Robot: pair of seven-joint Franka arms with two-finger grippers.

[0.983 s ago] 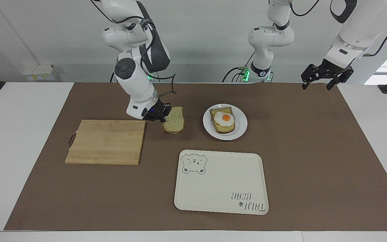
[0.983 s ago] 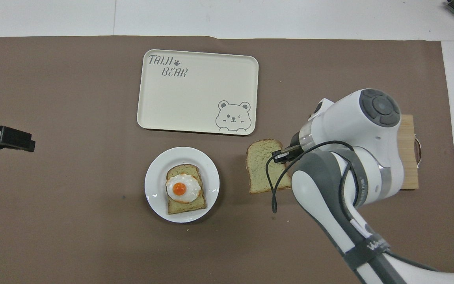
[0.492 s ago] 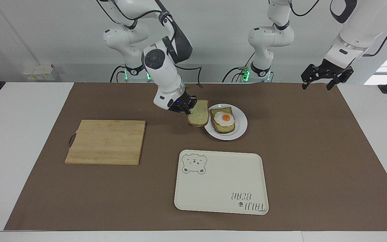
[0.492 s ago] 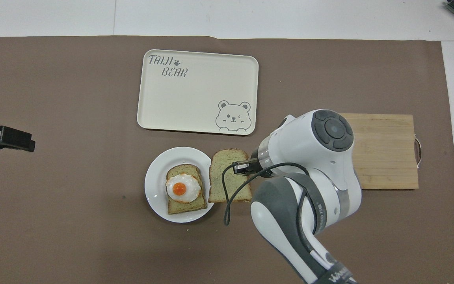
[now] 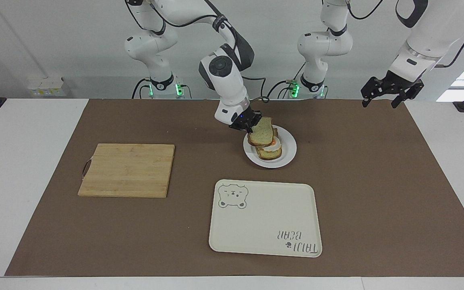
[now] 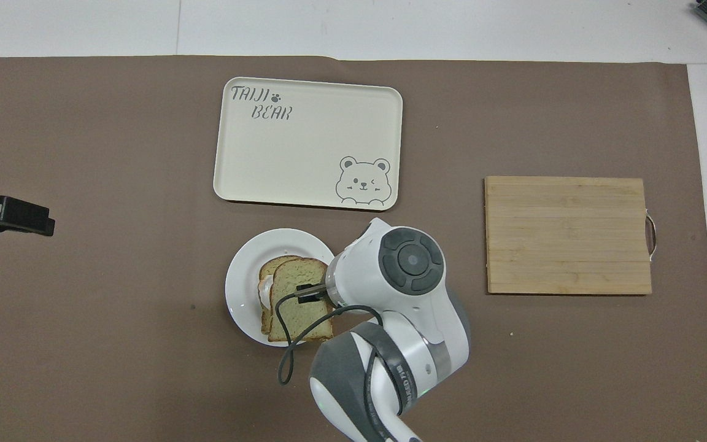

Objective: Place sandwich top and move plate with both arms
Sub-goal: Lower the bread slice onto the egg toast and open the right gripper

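My right gripper (image 5: pixel 248 124) is shut on the sandwich top (image 5: pixel 261 133), a plain pale slice with brown crust. It holds the slice tilted over the egg toast (image 5: pixel 270 152) on the small white plate (image 5: pixel 289 154). I cannot tell whether the slice touches the egg. In the overhead view the slice (image 6: pixel 297 304) covers most of the egg toast (image 6: pixel 266 277) on the plate (image 6: pixel 242 270), and the right gripper (image 6: pixel 309 293) sits at the slice's edge. My left gripper (image 5: pixel 380 101) waits open and raised over the table corner at the left arm's end; it also shows in the overhead view (image 6: pixel 10 215).
A cream rectangular tray with a bear drawing (image 5: pixel 265 217) lies farther from the robots than the plate. A wooden cutting board (image 5: pixel 127 170) lies bare toward the right arm's end of the table. A brown mat (image 5: pixel 377 181) covers the table.
My right gripper has carried the bread slice from beside the cutting board, across the mat, to over the egg toast on the plate. The left arm has not moved.
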